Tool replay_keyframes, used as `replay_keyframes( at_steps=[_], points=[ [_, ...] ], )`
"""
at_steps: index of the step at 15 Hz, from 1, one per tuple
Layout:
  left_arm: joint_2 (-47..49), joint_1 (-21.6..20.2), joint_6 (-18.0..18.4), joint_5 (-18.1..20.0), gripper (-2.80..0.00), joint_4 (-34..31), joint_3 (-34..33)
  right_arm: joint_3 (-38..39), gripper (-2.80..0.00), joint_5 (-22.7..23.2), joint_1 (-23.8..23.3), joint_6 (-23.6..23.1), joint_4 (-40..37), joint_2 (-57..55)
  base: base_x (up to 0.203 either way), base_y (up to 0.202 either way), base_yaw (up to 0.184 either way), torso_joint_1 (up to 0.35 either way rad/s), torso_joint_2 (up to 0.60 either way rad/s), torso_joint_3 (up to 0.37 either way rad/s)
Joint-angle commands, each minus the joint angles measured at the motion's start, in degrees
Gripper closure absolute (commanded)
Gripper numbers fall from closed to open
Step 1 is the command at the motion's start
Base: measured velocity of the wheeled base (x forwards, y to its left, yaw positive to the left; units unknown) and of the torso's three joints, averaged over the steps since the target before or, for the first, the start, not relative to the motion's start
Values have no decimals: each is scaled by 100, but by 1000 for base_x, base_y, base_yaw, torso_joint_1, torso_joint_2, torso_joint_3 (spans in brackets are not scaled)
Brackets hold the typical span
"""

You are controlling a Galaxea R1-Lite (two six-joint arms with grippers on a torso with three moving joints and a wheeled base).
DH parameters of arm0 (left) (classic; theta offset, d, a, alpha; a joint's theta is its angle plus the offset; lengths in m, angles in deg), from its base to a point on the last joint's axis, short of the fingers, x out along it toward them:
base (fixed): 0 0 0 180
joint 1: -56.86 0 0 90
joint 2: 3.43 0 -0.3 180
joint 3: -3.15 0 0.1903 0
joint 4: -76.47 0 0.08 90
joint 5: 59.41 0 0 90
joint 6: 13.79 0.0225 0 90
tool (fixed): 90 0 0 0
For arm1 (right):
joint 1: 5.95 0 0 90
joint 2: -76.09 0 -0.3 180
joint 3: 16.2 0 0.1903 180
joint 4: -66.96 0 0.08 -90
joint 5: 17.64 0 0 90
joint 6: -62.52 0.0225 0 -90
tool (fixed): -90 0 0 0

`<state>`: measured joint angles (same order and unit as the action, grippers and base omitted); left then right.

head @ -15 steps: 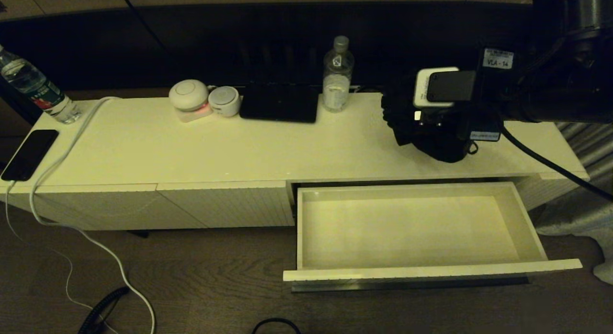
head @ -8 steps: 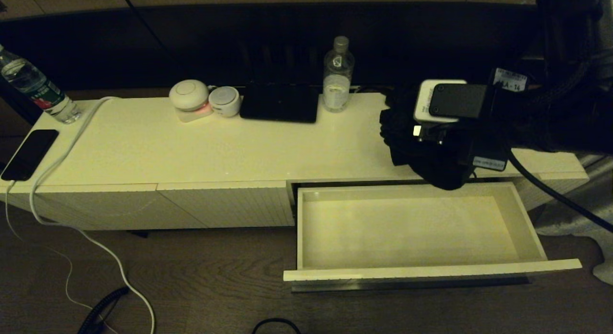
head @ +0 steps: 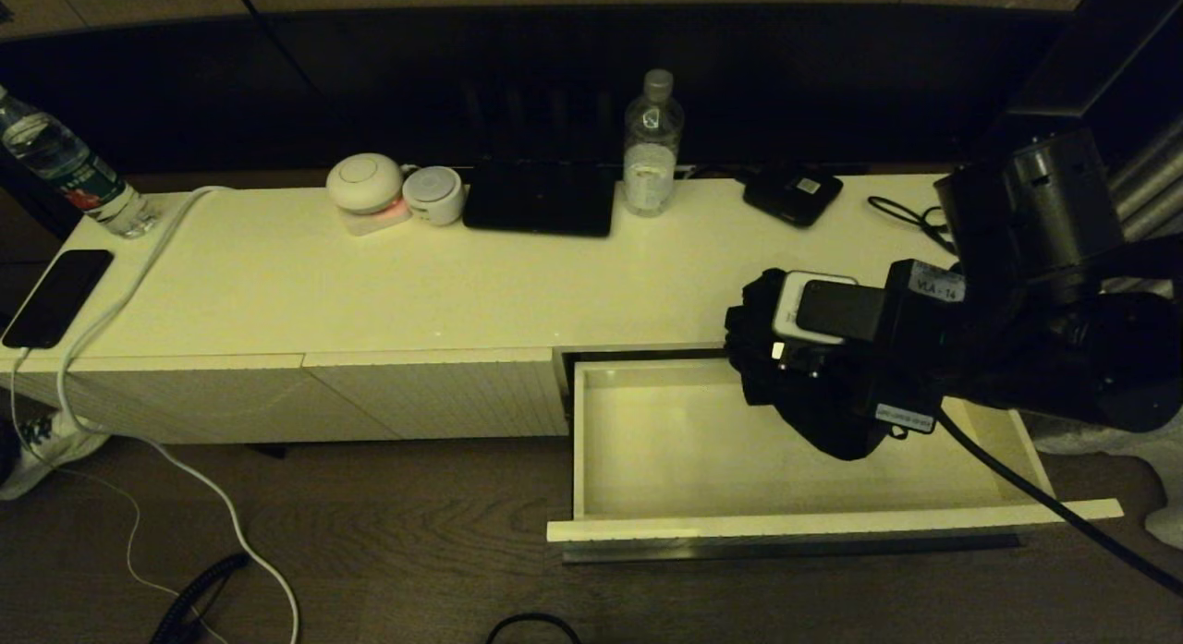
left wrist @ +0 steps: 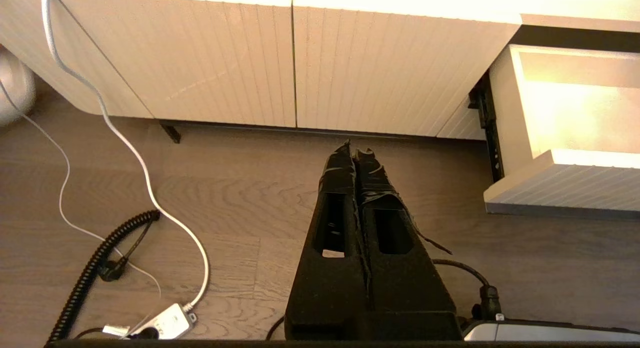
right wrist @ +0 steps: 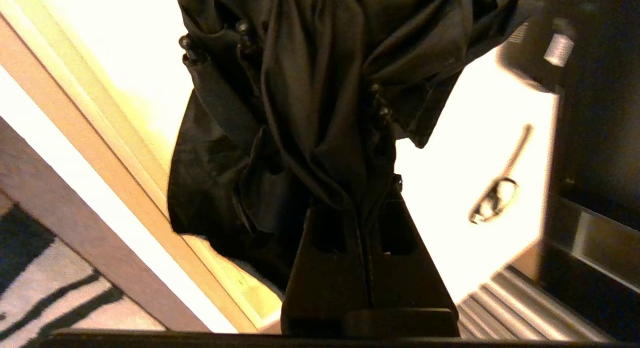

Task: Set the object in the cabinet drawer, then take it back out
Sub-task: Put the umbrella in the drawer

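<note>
The object (head: 818, 418), a soft black fabric bundle with folds, hangs from my right gripper (right wrist: 361, 200), which is shut on its upper folds. In the right wrist view the object (right wrist: 310, 88) fills the space ahead of the fingers. It hangs over the right half of the open cabinet drawer (head: 832, 524), with its lowest fold inside the drawer's outline; I cannot tell if it touches the bottom. The drawer holds nothing else. My left gripper (left wrist: 355, 148) is shut and empty, parked low over the wooden floor, left of the drawer front (left wrist: 560, 188).
On the cabinet top stand a water bottle (head: 652, 145), a small black box with a white label (head: 793, 193), a thin looped cable (head: 910, 214), a dark flat pad (head: 541, 200), white round devices (head: 365, 184) and a phone (head: 57, 296). Cables (left wrist: 95, 268) lie on the floor.
My right gripper has carried the bundle from above the cabinet top toward me and down, over the open drawer. The black box and looped cable behind it now show.
</note>
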<state>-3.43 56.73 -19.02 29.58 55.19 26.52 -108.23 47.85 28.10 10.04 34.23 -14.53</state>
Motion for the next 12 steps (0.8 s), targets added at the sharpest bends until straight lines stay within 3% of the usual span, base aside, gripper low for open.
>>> replay_keyframes(
  at_steps=[1,4,9,12],
  points=[
    [-9,-4,-4,-5,0,2,0,279,0,278,-274,-53,334,-279,0,0,0,0,0,0],
    [-9,-4,-4,-5,0,2,0,448,0,514,-644,-230,612,-429,0,0,0,0,0,0],
    [-9,-4,-4,-5,0,2,0,767,0,681,-1173,-1235,636,-538,0,0,0,0,0,0],
    [-9,-4,-4,-5,0,2,0,902,0,822,-1251,-1539,638,-753,0,0,0,0,0,0]
  ],
)
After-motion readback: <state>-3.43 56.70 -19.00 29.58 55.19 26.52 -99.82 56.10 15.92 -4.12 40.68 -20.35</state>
